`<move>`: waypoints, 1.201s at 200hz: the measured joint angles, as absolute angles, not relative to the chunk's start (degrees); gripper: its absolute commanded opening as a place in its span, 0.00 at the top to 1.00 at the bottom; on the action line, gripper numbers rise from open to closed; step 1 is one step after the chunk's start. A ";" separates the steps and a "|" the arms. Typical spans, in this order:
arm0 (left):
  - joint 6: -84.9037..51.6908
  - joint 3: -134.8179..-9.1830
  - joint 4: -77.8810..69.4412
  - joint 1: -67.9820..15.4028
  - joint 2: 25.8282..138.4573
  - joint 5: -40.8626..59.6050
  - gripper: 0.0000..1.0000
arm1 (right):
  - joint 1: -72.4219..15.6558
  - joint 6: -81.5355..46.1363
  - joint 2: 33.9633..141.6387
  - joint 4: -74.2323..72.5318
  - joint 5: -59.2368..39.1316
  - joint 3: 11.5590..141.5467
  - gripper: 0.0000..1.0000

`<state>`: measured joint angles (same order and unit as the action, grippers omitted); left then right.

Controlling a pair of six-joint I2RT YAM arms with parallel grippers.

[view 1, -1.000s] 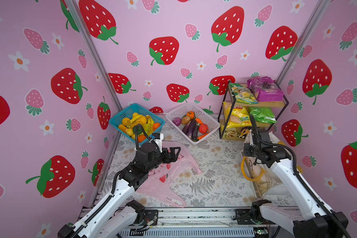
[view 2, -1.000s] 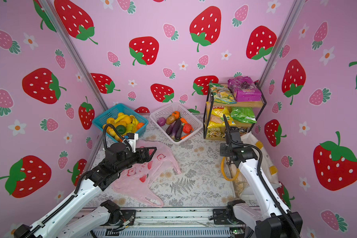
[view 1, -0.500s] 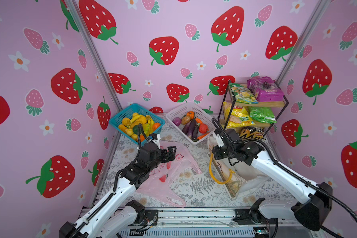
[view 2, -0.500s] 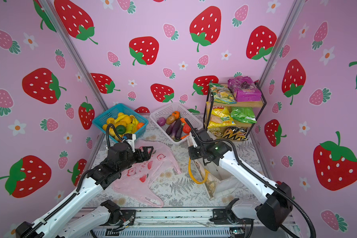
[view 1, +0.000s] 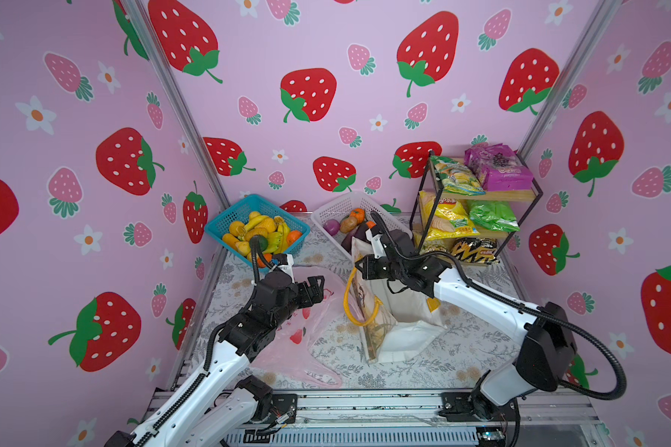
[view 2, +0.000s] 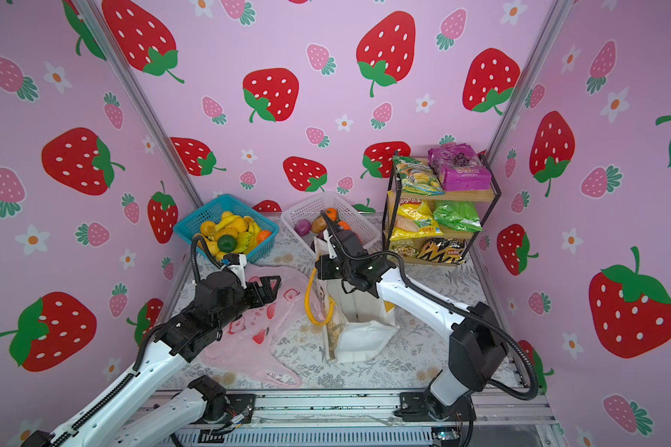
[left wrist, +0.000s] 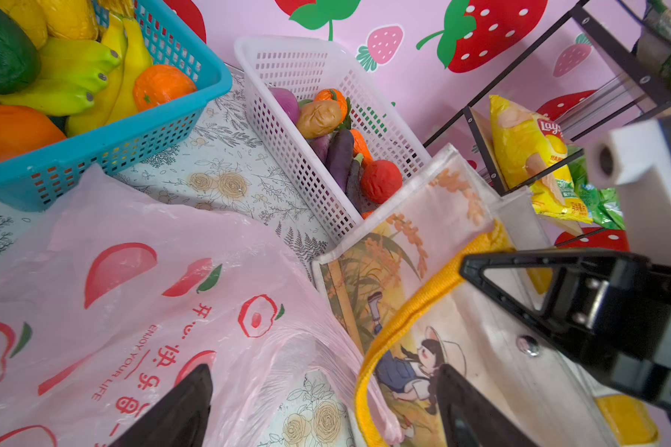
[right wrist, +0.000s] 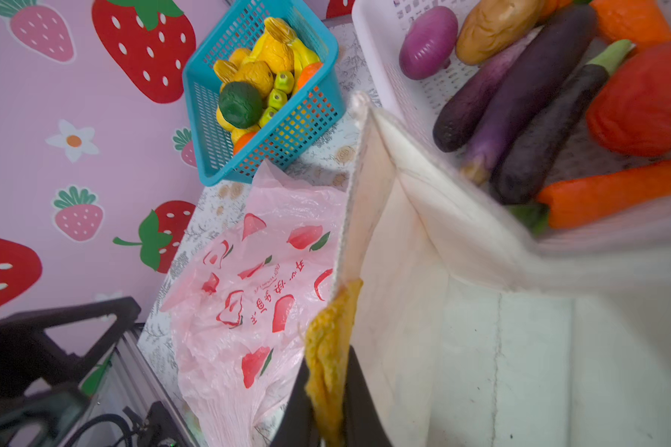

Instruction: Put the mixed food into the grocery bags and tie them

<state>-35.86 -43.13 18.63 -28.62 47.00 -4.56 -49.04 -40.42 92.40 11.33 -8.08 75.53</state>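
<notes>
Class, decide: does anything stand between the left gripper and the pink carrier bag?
Nothing visible does. The open left gripper hangs well above the crumpled pink bag. The white tote, gripped by the right gripper, stands beside it, not between.

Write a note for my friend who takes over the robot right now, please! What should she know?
Left gripper: open, holding nothing, above the pink bag, which lies flat on the table.
Right gripper: shut on the yellow handle of the tote, which stands upright.
Yellow packet and green packet: on the shelf.
Fruits: in the blue basket.
Done: nothing packed or tied.
Left: fill both bags, tie them.
</notes>
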 measured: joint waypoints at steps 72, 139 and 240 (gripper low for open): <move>-39.35 -46.06 20.47 -32.03 48.88 0.08 0.07 | -48.71 -34.68 91.44 9.17 -14.15 78.91 0.34; -33.10 -58.70 23.64 -35.57 64.64 -0.25 0.23 | -37.52 -25.61 63.83 10.74 -6.63 65.06 0.15; -32.71 -60.45 19.22 -35.90 73.45 3.70 1.00 | 0.86 -42.19 63.44 -7.09 -9.39 42.17 0.07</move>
